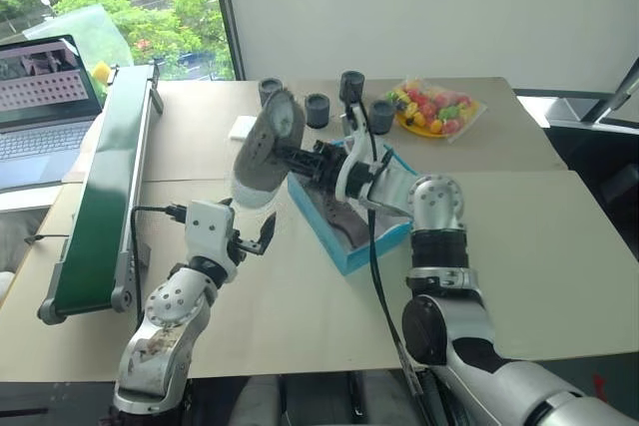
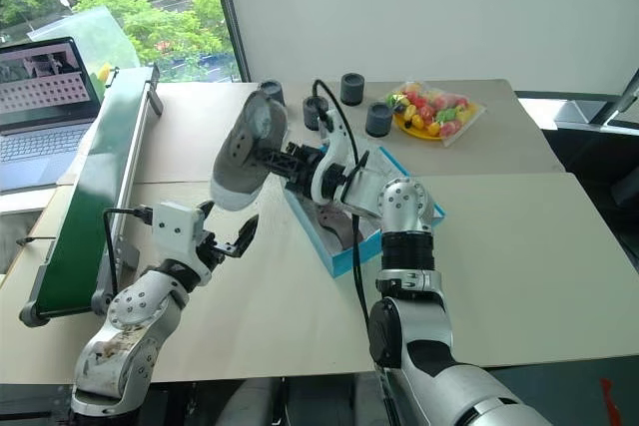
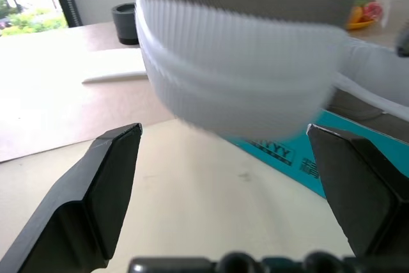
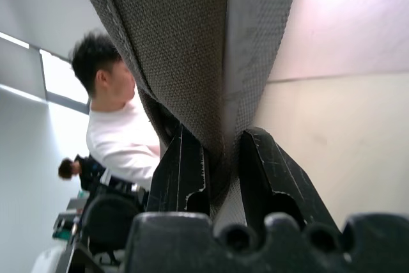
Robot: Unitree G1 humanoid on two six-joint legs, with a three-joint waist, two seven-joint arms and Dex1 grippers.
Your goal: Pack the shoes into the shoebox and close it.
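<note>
The right gripper clamps 1 sneaker, sole outward, just left of the shoebox; the left gripper gapes empty below.

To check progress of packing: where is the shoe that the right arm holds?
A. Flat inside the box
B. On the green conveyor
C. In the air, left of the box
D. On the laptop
C: the right fingers pinch the shoe, lifted beside the box.
</note>
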